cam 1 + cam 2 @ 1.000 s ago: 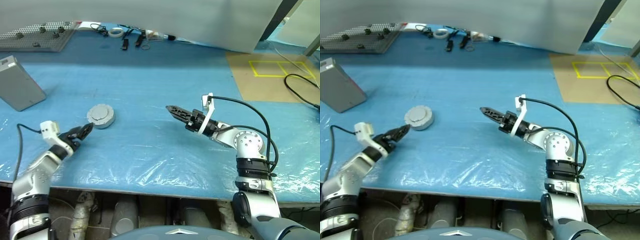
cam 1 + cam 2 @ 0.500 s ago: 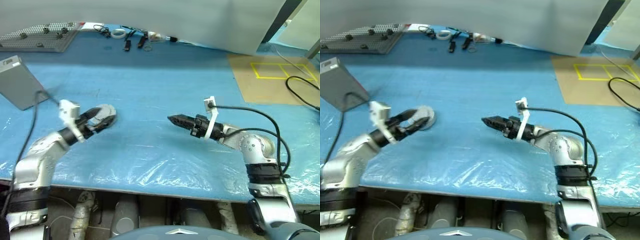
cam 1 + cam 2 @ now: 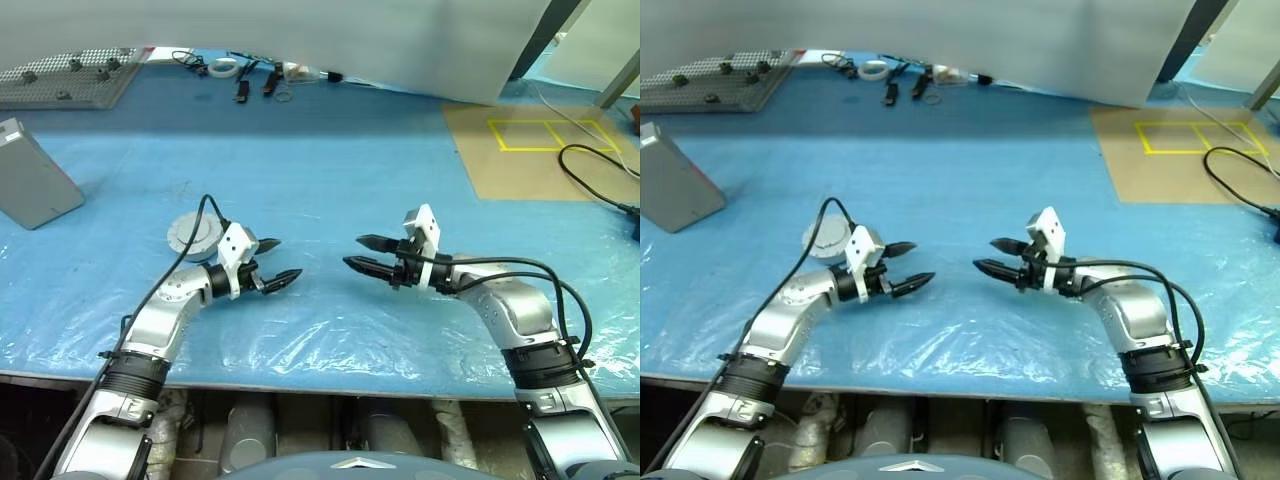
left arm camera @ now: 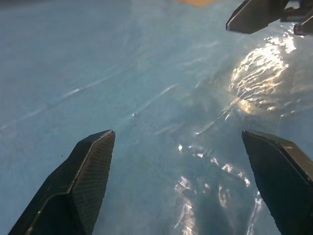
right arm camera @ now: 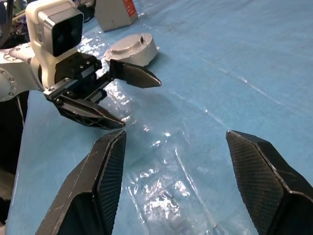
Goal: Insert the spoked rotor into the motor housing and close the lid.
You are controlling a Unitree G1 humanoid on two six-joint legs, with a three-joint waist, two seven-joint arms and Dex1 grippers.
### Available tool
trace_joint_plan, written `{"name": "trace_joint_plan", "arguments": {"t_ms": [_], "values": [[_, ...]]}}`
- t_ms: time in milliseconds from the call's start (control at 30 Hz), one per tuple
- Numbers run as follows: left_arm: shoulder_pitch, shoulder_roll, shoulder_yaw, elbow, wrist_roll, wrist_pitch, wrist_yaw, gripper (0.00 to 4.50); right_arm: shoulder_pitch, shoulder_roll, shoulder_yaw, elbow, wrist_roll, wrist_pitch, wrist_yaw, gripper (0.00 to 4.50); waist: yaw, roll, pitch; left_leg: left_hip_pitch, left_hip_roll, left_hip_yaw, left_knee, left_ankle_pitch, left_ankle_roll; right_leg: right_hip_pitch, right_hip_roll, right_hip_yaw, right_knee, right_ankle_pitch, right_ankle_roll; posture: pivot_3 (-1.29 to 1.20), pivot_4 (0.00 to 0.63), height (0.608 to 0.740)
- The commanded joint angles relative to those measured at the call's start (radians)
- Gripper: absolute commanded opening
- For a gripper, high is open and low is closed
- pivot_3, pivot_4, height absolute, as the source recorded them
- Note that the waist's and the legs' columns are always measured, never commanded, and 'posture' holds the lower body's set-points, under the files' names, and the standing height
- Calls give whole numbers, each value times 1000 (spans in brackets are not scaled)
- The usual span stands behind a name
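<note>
Blue plastic sheeting [image 3: 330,170], wrinkled and glossy near the front edge, is spread over the whole table. At the far left a grey rectangular box [image 3: 30,187] is seen lying on the sheet, and behind it, at the back corner, a perforated metal plate [image 3: 70,78] with small parts on it. Along the back edge a roll of white tape [image 3: 224,66] and some small dark tools [image 3: 258,78] are scattered.

The motor housing [image 3: 193,235], a round silver-grey case with its lid seated on top, is placed on the sheet left of centre; no rotor can be made out. It lies just behind the left forearm and is touched by neither gripper.

The left gripper [image 3: 276,262] is held just to the right of the housing, pointing toward the middle of the table, with its two black fingers spread wide and nothing between them. Facing it across a short gap, the right gripper [image 3: 366,254] is pointed leftward, its fingers likewise parted and empty. The two sets of fingertips are near each other but apart.

At the far right a brown board [image 3: 545,150] marked with yellow tape rectangles is laid over the sheet, and a black cable [image 3: 590,175] is looped across it.
</note>
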Motion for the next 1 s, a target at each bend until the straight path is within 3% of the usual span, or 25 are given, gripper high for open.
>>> {"name": "trace_joint_plan", "arguments": {"t_ms": [33,1000], "values": [[-12,-5,14,-12,5,-36,-4,4371,7,4,-1,-26,-24,-51,2,3397,0,0,0,0,0,0,0,0,0,0,0,0,0,0,0,0,150,740],[-10,-4,42,-42,-14,-11,-24,4371,-29,37,-15,-21,-42,-25,-32,3397,0,0,0,0,1,0,1,-2,5,0,0,0,2,-3,-6,0,150,740]]}}
